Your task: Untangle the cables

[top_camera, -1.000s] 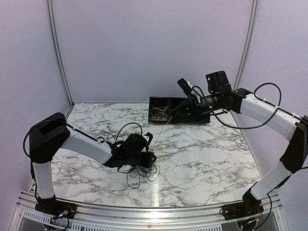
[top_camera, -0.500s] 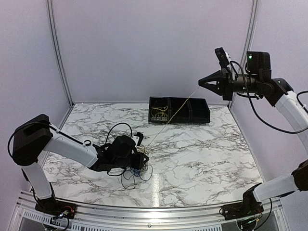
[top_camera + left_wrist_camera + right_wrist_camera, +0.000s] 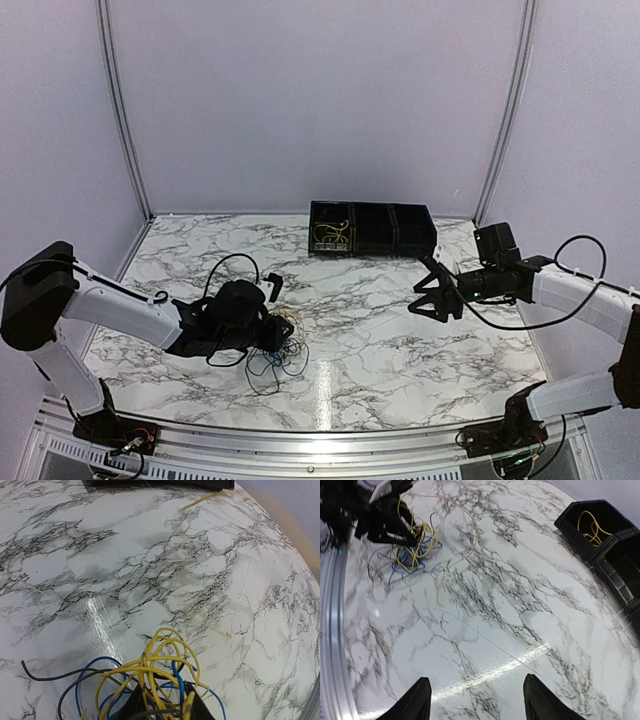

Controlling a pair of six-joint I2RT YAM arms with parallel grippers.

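Observation:
The cables (image 3: 281, 342) lie as one tangle of yellow, blue and black wires at the front left of the marble table. My left gripper (image 3: 266, 322) sits on that tangle. In the left wrist view, yellow loops (image 3: 161, 661) and a blue wire (image 3: 178, 676) run between the fingertips (image 3: 129, 709), and the jaws are closed in on these strands. A black wire (image 3: 47, 676) trails off to the left. My right gripper (image 3: 433, 291) hovers low at the right, open and empty (image 3: 479, 702). From there a loose yellow strand (image 3: 468, 521) arcs out of the tangle (image 3: 412, 547).
A black tray with compartments (image 3: 395, 231) stands at the back of the table. Its left compartment holds a yellow cable (image 3: 333, 236), which the right wrist view also shows (image 3: 592, 526). The table's metal front rail (image 3: 300, 435) runs along the near edge.
The right gripper opened and let go of the taut yellow strand, then dropped from high on the right to low over the table. The left gripper slid slightly left with the tangle, closing further.

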